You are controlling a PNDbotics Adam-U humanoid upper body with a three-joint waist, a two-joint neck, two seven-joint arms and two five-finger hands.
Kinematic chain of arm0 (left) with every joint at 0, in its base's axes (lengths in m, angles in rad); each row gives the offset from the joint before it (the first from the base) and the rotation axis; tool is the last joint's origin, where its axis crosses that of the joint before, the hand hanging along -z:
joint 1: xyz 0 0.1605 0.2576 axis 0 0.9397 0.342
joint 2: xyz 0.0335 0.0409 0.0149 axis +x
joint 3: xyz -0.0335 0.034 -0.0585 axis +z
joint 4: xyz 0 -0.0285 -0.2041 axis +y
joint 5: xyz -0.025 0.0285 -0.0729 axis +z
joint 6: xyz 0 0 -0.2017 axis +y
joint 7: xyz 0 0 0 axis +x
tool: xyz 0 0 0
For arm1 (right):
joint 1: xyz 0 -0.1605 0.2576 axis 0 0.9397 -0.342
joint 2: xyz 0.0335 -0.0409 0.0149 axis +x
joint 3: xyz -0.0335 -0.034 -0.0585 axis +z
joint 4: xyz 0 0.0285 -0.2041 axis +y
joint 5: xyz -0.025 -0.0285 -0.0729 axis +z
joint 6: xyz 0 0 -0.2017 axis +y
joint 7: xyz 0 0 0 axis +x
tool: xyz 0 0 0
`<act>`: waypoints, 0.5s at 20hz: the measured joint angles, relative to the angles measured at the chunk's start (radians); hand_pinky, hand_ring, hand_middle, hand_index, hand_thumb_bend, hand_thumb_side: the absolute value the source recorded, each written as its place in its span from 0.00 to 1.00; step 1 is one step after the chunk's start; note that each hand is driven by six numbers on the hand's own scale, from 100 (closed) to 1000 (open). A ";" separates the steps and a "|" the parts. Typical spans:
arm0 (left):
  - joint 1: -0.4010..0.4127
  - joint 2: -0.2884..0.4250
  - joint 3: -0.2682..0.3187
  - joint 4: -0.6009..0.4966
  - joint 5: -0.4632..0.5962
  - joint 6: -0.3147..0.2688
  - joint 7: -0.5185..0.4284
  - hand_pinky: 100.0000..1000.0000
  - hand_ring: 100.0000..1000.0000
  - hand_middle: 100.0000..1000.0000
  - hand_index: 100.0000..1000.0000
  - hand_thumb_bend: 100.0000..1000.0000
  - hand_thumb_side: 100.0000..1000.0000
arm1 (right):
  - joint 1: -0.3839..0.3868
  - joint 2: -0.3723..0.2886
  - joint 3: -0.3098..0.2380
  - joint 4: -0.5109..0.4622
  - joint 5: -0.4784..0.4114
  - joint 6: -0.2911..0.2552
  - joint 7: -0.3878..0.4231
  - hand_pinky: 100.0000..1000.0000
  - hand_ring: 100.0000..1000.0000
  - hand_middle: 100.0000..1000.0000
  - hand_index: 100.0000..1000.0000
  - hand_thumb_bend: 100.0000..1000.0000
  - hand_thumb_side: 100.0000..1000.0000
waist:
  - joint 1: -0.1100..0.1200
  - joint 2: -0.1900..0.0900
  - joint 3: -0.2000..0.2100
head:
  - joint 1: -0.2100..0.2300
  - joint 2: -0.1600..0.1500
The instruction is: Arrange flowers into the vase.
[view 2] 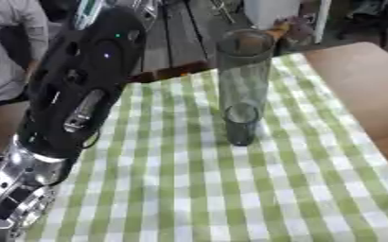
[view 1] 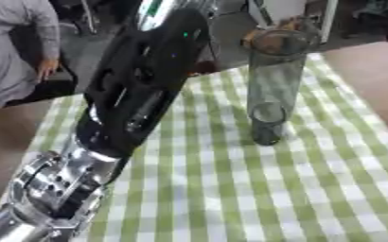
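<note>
The vase (view 1: 273, 90) stood upright and empty on the bench (view 1: 230, 189) (no flowers visible). The left arm reached away; neither robot hand showed, so fetching a flower seemingly came next.

The robot's black left arm with its silver joint (view 2: 73, 104) rises from the lower left corner toward the upper left, and its hand lies beyond what shows. To the right of that arm, apart from it, a tall clear smoky glass cylinder vase (view 2: 243, 90) stands upright on the green-and-white checked tablecloth (view 2: 230, 189). Further right, bare brown tabletop (view 2: 363, 90) shows past the cloth's edge.
</note>
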 measured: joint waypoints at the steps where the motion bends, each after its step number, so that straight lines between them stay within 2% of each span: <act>1: 0.004 0.000 -0.002 0.000 -0.001 0.000 0.000 0.00 0.00 0.00 0.00 0.28 0.00 | 0.000 0.000 0.000 0.000 0.000 0.000 0.000 0.68 0.77 0.81 0.87 0.00 1.00 | 0.000 0.000 0.000 | -0.002 0.000; 10: 0.031 0.000 -0.013 -0.005 -0.017 0.006 -0.004 0.00 0.00 0.00 0.00 0.28 0.00 | 0.001 0.009 -0.007 0.000 0.000 0.005 -0.005 0.68 0.77 0.81 0.87 0.00 1.00 | 0.001 0.006 0.000 | -0.018 0.002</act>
